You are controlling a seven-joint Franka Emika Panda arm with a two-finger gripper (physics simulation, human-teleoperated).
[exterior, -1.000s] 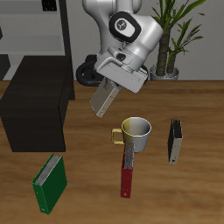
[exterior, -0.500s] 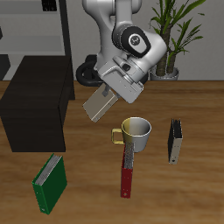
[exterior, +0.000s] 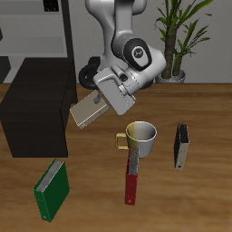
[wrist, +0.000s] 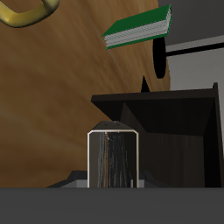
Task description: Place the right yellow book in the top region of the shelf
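Observation:
The right yellow book is a thin tan book held in the air by my gripper, tilted, just beside the shelf's front corner. In the wrist view the book hangs between my fingers with its grey page edge showing. The shelf is a low matte black box beside the book, its flat top bare; it also shows in the wrist view. The gripper is shut on the book, above the table and about level with the shelf's top.
A yellow mug stands below the arm. A red book lies in front of the mug, a tan book beside it, and a green book near the front edge. A grey rack and a plant stand at the back.
My gripper has carried the yellow book sideways toward the shelf and turned it flatter. Nothing else has moved.

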